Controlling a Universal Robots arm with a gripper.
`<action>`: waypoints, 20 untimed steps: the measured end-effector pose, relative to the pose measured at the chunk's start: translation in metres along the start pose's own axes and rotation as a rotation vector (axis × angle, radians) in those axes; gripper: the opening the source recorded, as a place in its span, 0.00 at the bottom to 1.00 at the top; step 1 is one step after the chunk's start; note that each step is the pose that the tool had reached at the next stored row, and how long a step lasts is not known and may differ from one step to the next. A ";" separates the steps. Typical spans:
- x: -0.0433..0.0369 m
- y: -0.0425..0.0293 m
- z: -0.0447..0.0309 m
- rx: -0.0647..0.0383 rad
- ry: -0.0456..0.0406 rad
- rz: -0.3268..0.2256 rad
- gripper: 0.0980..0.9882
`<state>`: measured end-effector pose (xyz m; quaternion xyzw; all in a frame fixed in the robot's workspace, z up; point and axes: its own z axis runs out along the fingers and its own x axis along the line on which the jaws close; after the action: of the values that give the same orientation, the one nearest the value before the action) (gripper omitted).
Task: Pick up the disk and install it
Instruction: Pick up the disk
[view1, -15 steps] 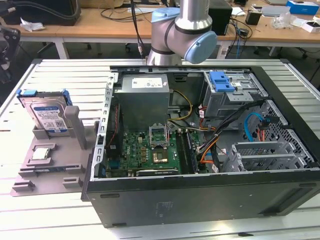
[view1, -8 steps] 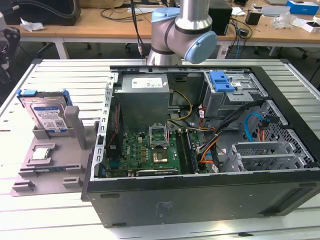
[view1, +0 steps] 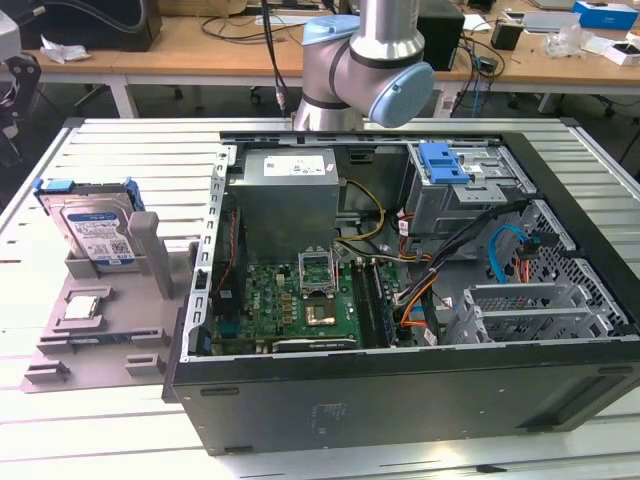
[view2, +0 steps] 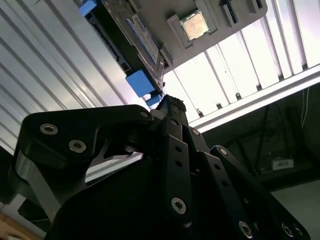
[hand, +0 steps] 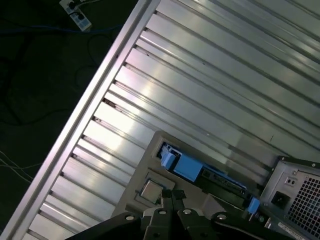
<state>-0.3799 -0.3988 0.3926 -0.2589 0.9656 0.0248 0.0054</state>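
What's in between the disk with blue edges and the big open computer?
In the exterior view, a grey upright post stands between the disk and the open computer case, closer to the disk.

**Count of items on the bench, by kind.**
The exterior view held one robot arm (view1: 365, 60), one open computer case (view1: 400, 400), one disk (view1: 95, 225) at the case's nine o'clock, one processor chip (view1: 82, 306) at the disk's six o'clock, one grey holder (view1: 120, 322) under both, one drive cage (view1: 455, 195) with one blue latch (view1: 443, 162), one power supply (view1: 285, 190) and one motherboard (view1: 285, 300).
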 end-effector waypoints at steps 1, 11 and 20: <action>0.0000 0.0000 0.0000 0.000 0.0005 -0.010 0.01; 0.0000 0.0000 0.0000 -0.003 0.0056 -0.125 0.01; 0.0000 0.0000 0.0000 -0.005 0.0100 -0.223 0.01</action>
<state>-0.3799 -0.3988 0.3926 -0.3650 0.9307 0.0252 0.0027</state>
